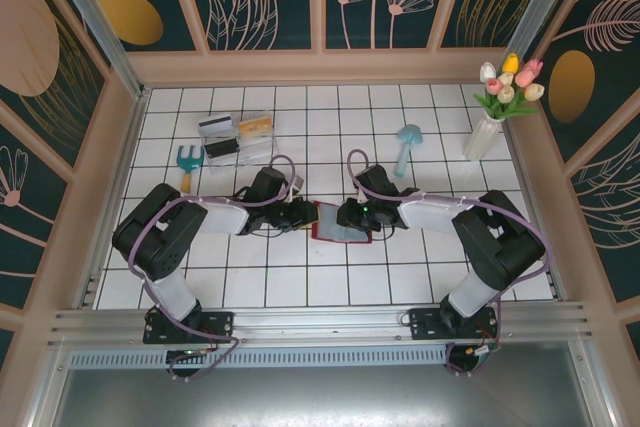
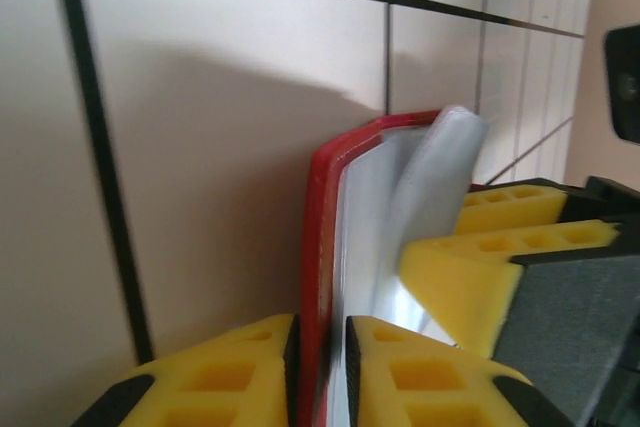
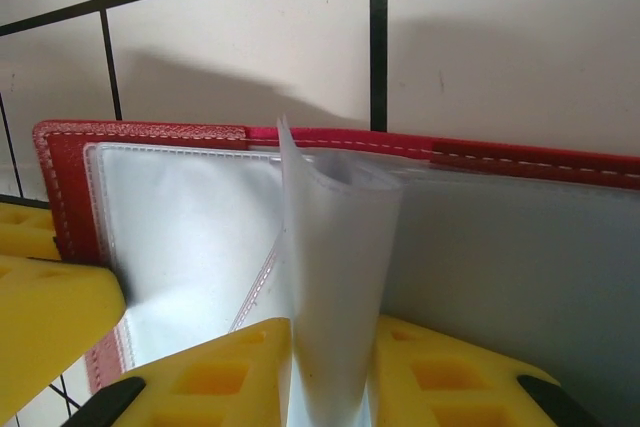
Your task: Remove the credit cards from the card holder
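The red card holder (image 1: 342, 223) lies open on the tiles between both arms, its pale pocketed inside facing up. My left gripper (image 1: 304, 215) is shut on the holder's red left cover edge (image 2: 318, 247); in the left wrist view the gripper (image 2: 320, 372) pinches that edge. My right gripper (image 1: 352, 215) is shut on a bundle of clear pocket sleeves (image 3: 335, 247), lifted upright from the holder (image 3: 180, 142), and the gripper (image 3: 330, 377) clamps them. A grey-blue credit card (image 1: 219, 128) and a yellowish one (image 1: 256, 127) lie at the back left. No card shows in the lifted sleeves.
A clear plastic box (image 1: 240, 147) sits under the loose cards. A blue toy rake (image 1: 188, 158) lies left of it. A teal toy shovel and a white vase of tulips (image 1: 487, 133) stand at the back right. Wooden walls close in the tiled floor.
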